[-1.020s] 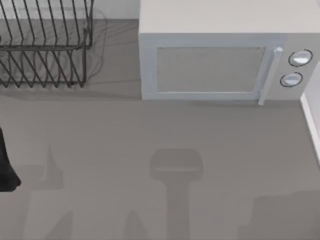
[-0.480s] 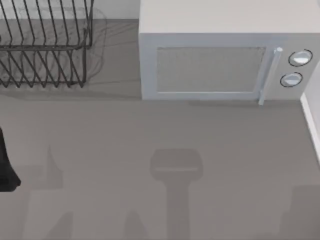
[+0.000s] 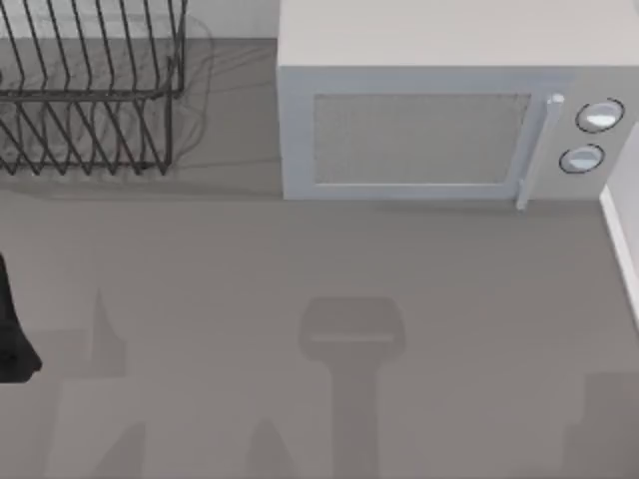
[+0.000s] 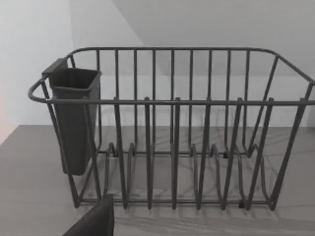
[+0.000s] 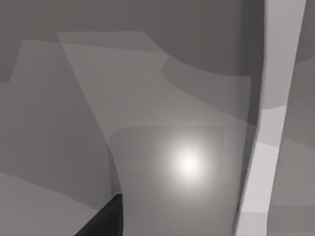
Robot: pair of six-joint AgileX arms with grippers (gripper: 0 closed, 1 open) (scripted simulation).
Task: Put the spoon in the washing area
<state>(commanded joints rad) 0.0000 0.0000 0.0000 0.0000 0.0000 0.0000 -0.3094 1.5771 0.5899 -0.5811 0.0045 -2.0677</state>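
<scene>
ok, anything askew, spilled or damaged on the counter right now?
Nothing stands out. The dish rack stands upright at the top view's far left, its dark cup hanging straight on the rim. The microwave sits square with its door shut. No spills or damage on the counter.

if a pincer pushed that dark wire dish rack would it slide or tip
The dark wire dish rack is probably light for its size, being open thin rods, so it should slide. Its wide, low base suggests it would resist tipping. The dark plastic cutlery cup hanging on one end may make it swing round slightly.
</scene>
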